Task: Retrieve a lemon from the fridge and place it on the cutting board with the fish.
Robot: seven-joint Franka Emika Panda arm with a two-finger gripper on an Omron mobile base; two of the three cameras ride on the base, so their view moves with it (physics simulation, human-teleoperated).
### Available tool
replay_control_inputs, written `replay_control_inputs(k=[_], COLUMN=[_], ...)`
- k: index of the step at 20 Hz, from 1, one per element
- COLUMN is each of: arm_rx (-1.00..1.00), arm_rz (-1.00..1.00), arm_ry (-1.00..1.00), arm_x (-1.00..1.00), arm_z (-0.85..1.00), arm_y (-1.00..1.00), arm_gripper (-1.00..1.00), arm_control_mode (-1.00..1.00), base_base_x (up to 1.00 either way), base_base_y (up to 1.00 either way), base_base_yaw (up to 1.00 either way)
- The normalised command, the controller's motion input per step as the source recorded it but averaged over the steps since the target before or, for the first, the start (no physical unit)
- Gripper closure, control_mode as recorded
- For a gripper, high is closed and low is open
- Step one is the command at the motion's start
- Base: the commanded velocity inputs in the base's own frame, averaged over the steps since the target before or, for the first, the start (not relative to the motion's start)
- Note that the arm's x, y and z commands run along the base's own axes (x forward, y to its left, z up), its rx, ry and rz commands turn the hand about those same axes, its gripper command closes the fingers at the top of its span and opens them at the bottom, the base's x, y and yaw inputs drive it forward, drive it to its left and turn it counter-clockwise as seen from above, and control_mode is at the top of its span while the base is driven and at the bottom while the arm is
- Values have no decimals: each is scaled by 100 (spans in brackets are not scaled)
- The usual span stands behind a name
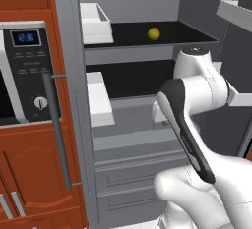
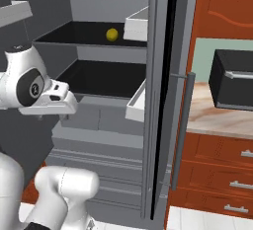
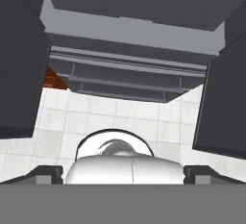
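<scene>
Near front edge of upper fridge [image 1: 142, 56] shelf sits lemon [image 1: 154, 33], doors swung wide for access. Gripper [image 3: 123, 172] spread empty, aimed floorward, well below fruit.

Matte grey fridge [image 1: 74, 100], glossy lemon [image 1: 154, 33]

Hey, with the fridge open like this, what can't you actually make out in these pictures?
- Cutting board and fish: the counter in the right base view is cut off by the frame's edge and partly covered by the dark appliance.
- Fridge lower drawers: closed, contents hidden; arm covers part in the left base view.
- Lemon: too small to judge its surface.
- Fingers: just the tips rise at the hand view's bottom, wide apart.
</scene>
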Motion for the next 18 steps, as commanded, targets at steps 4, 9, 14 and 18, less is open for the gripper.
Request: replay_control_inputs(k=[4, 9, 14, 18], arm_rx=[8, 0, 0, 0], arm_rz=[3, -7, -15, -6], arm_ry=[9, 0, 0, 0], arm_x=[3, 0, 0, 0], arm_z=[0, 0, 0, 0], arm_y=[-72, -18, 0, 0], arm_gripper=[-100, -100, -100, -100], arm_control_mode=[-100, -100, -100, -100], base_base_x=[0, 0, 0, 0], base_base_y=[0, 0, 0, 0], base_base_yaw=[0, 0, 0, 0])
